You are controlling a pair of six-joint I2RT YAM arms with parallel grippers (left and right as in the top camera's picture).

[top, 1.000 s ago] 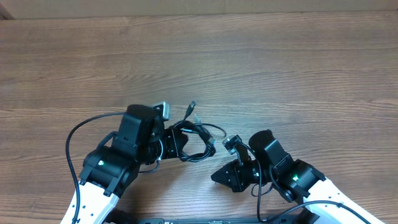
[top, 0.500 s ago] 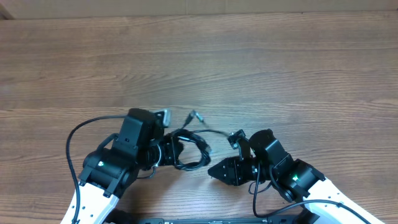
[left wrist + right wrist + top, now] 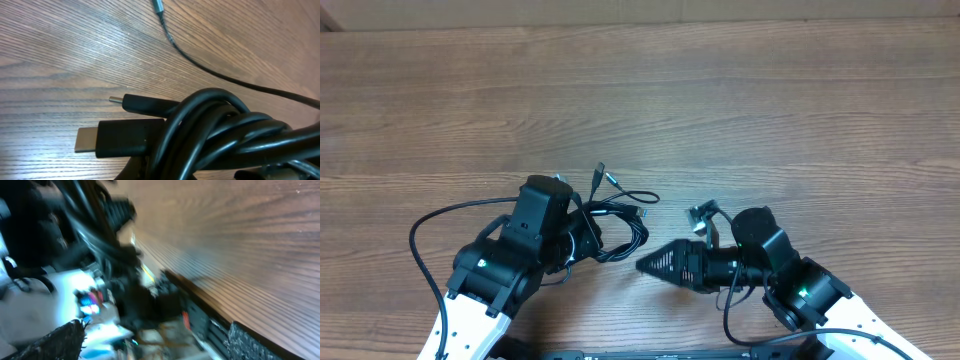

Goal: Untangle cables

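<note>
The cables (image 3: pixel 618 218) hang as a tangled black bundle above the wood table, just right of my left gripper (image 3: pixel 582 238), which is shut on the bundle's left side. Two plug ends (image 3: pixel 603 175) stick up and away from the bundle. In the left wrist view the looped cables (image 3: pixel 215 130) fill the lower frame, with a flat silver-tipped plug (image 3: pixel 117 138) and a thin cord's silver plug (image 3: pixel 159 6) beyond; the jaws are hidden under the cords. My right gripper (image 3: pixel 642 266) points left, just below-right of the bundle, open and holding nothing. Its fingers (image 3: pixel 62 341) stand wide apart in a blurred view.
The wood table (image 3: pixel 740 110) stretches far beyond the arms. A thick black arm wire (image 3: pixel 425 225) loops out to the left of the left arm. The table's near edge and the robot base (image 3: pixel 165 325) show, blurred, in the right wrist view.
My right gripper opened, still pointing left. The thin cord sprang back toward the bundle, which shifted slightly left with my left gripper.
</note>
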